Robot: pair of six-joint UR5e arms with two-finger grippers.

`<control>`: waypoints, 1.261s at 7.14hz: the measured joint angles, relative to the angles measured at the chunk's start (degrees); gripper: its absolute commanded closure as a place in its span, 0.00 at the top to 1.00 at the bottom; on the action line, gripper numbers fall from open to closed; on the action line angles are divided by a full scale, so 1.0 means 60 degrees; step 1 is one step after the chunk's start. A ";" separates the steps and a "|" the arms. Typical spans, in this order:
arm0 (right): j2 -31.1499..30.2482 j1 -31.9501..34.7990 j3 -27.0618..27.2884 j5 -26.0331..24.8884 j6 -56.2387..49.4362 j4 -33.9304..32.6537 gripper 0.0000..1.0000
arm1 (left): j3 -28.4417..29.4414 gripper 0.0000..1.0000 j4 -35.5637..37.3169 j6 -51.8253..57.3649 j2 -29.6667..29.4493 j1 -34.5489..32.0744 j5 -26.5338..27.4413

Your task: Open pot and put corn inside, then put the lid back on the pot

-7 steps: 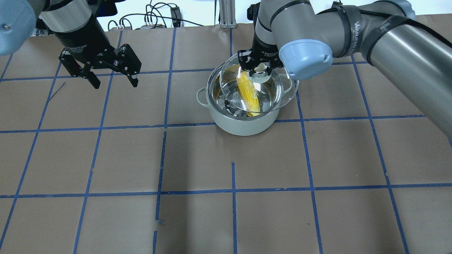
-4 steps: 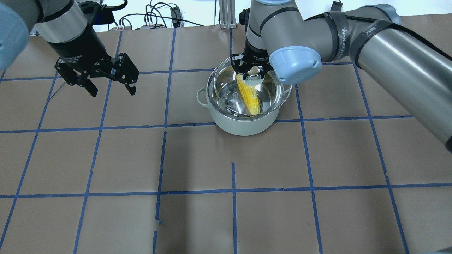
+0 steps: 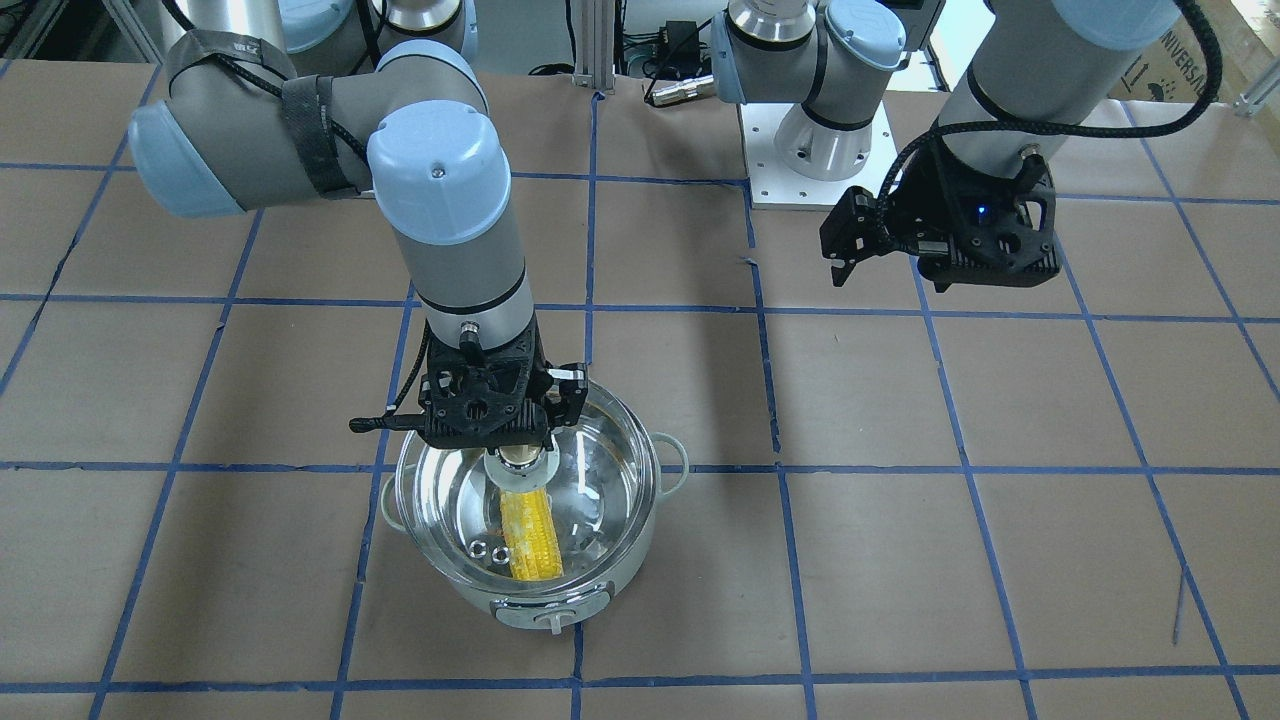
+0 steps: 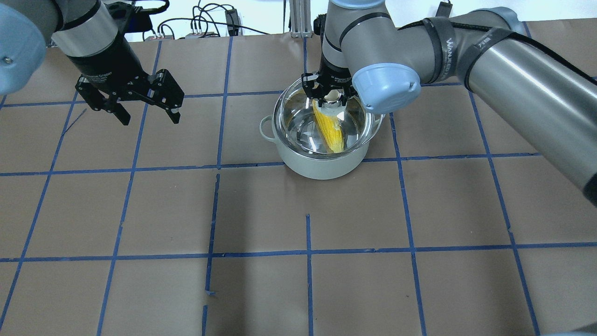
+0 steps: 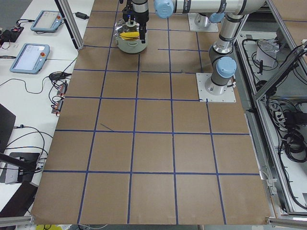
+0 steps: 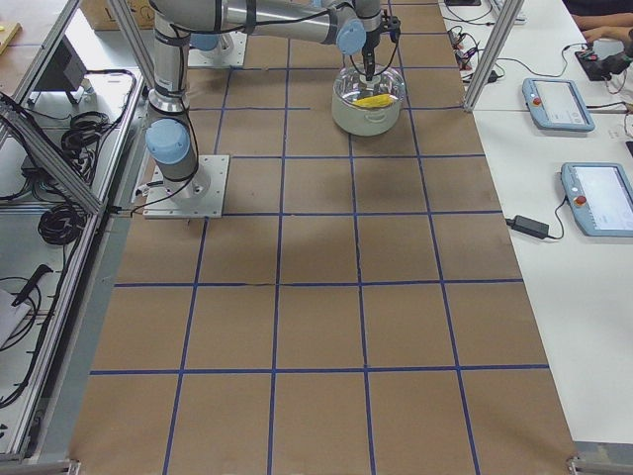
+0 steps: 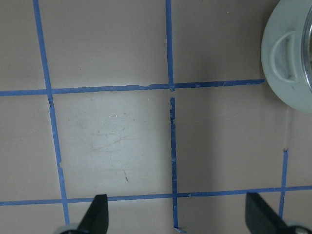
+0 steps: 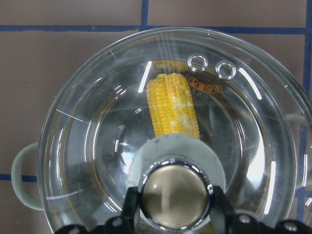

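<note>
R arm (image 4: 503, 70): comes in from robot's right, forearm stretched long across, elbow high.
R wrist (image 4: 385, 88): bent so tool points straight down.
R gripper (image 4: 332, 96): vertical, fingers (image 8: 129, 209) clamped either side of the lid (image 8: 243, 126) knob.
L arm (image 4: 93, 42): raised on its own side, well apart from R arm.
L gripper (image 4: 150, 119): hangs in air, points down w/ slight tilt, jaws spread wide.

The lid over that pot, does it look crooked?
Nothing stands out: the lid is roughly centred over the pot, knob gripped by the right gripper, corn inside. I cannot tell if it is fully seated.
</note>
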 measured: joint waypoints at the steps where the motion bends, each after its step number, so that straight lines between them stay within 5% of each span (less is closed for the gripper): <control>1: 0.0004 0.0020 0.0002 0.0001 0.0016 -0.0016 0.41 | -0.0107 1.00 0.0044 -0.0064 0.0003 -0.0003 -0.0018; 9: 0.0018 0.0123 0.0221 0.0230 -0.0063 -0.0438 0.40 | -0.0337 1.00 0.0345 -0.0189 -0.0072 0.0012 -0.0129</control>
